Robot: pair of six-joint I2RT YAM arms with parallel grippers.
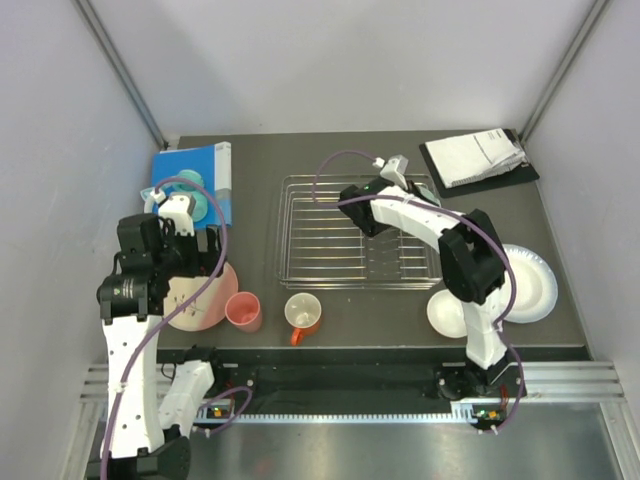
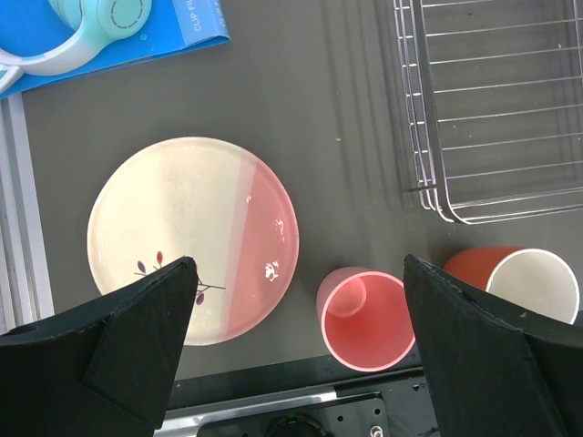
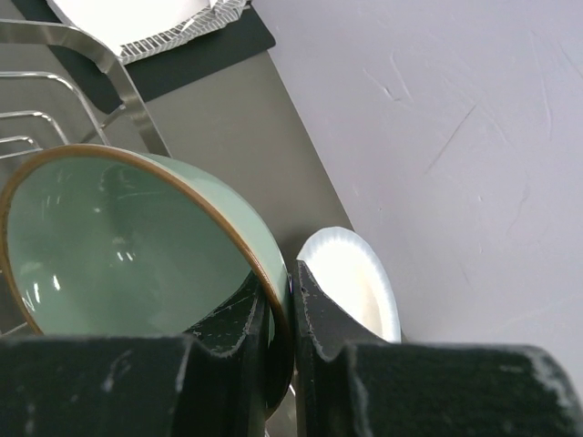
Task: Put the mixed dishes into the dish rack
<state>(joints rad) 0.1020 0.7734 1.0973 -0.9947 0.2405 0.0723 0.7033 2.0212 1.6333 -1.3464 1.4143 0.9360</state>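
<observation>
Mint-green bowl [image 3: 118,246] tilted on edge over far right corner of dish rack [image 1: 350,235]; contact with bars not determinable. Rim clamped between closed jaws of right gripper [image 3: 291,282], an edge grip likely chosen for standing it in the rack. Left gripper [image 2: 299,264] spread wide, empty, above plate [image 2: 173,237] and pink cup [image 2: 364,314], judged staged for next pick.

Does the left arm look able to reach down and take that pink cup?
Probably yes. The left gripper hangs open above the pink cup, nothing lies over it, and the plate and orange mug stand apart from it on either side.
</observation>
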